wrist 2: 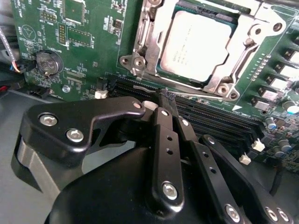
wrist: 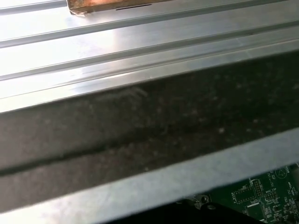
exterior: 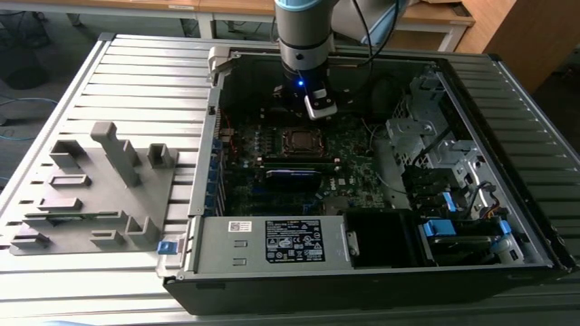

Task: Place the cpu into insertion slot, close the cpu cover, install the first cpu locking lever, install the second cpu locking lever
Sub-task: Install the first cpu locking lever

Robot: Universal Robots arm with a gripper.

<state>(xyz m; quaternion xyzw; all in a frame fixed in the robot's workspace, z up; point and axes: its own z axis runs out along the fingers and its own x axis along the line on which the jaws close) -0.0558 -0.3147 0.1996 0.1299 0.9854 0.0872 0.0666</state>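
Cpu [wrist 2: 196,44] seated under closed cpu cover [wrist 2: 218,75]; gripper [wrist 2: 166,97] just beside cover's edge, fingers pressed together, nothing visibly held.

The cpu [wrist 2: 196,44], a flat square chip with a pale grey top, is lying level in the insertion slot [exterior: 297,140]. The cpu cover [wrist 2: 219,75], a silvery metal frame, is lying flat, framing the chip's edges.

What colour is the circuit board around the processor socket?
Green. The circuit board shows best in the second wrist view.
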